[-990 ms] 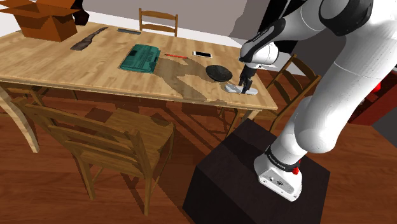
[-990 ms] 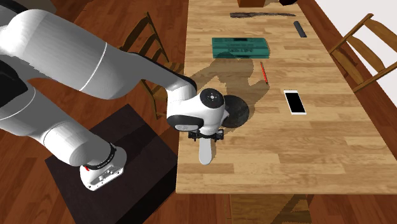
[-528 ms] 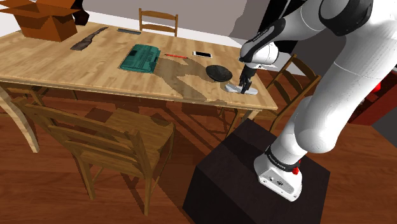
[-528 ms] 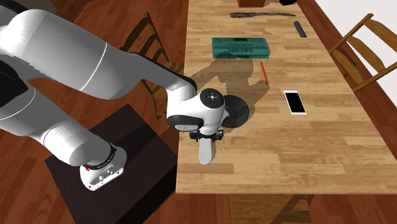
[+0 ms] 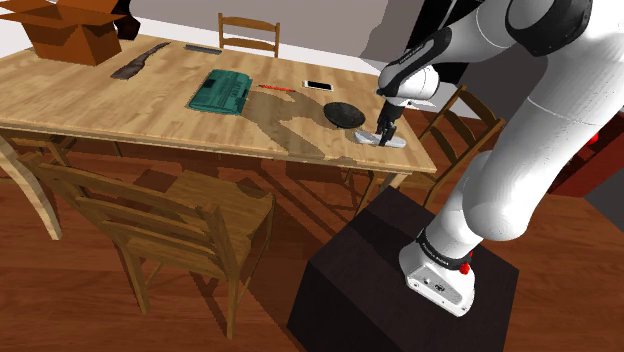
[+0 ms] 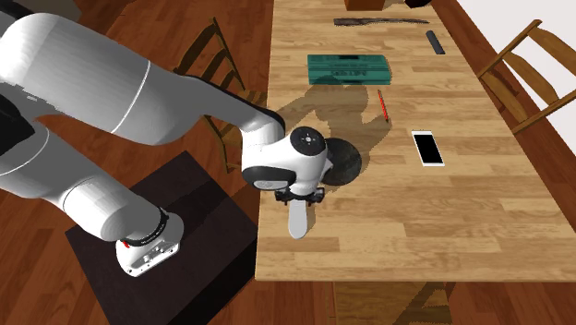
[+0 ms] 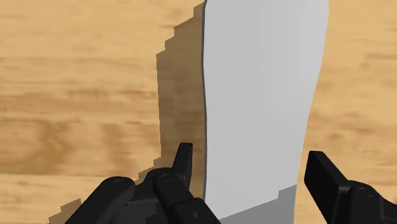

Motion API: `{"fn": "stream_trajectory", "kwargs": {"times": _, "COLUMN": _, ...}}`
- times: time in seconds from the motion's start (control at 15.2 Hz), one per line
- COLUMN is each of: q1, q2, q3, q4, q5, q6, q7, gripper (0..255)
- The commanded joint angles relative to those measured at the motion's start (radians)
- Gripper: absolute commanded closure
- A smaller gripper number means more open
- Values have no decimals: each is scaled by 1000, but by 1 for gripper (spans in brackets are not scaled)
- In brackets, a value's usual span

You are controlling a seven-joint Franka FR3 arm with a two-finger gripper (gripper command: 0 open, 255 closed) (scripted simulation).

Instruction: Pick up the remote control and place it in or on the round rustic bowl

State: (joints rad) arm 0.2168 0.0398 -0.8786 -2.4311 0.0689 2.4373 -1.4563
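The gripper (image 7: pixel 251 156) is standing open, its fingers (image 7: pixel 183 162) straddling the pale grey remote control (image 7: pixel 261 95) without clamping it. Compared with half a second ago, the hand is hardly moving, so the grasp is judged to be about to close. The remote is lying flat near the table (image 5: pixel 120 110) corner closest to the stand, just beside the dark round bowl (image 5: pixel 342 113). The table is carrying one remote, one bowl, one white phone (image 5: pixel 318 85), one red pencil (image 5: pixel 275 88), one green case (image 5: pixel 222 90) and one cardboard box (image 5: pixel 75 35).

No legible text, label, brand, number or sign on any surface
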Motion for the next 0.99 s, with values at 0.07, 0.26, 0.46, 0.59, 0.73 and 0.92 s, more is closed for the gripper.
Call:
{"fn": "stream_trajectory", "kwargs": {"times": 0.07, "q1": 3, "q2": -49, "q3": -5, "q4": 9, "q5": -59, "q6": -39, "q7": 44, "gripper": 255}}
{"fn": "stream_trajectory", "kwargs": {"times": 0.26, "q1": 1, "q2": -96, "q3": -2, "q4": 21, "q5": -111, "q6": -81, "q7": 82, "gripper": 255}}
{"fn": "stream_trajectory", "kwargs": {"times": 0.46, "q1": -6, "q2": -139, "q3": 6, "q4": 36, "q5": -153, "q6": -126, "q7": 114, "gripper": 255}}
{"fn": "stream_trajectory", "kwargs": {"times": 0.59, "q1": -10, "q2": -166, "q3": 14, "q4": 47, "q5": -177, "q6": -155, "q7": 133, "gripper": 255}}
{"fn": "stream_trajectory", "kwargs": {"times": 0.73, "q1": -15, "q2": -190, "q3": 22, "q4": 59, "q5": -197, "q6": -185, "q7": 148, "gripper": 255}}
{"fn": "stream_trajectory", "kwargs": {"times": 0.92, "q1": -21, "q2": -223, "q3": 35, "q4": 78, "q5": -221, "q6": -230, "q7": 168, "gripper": 255}}
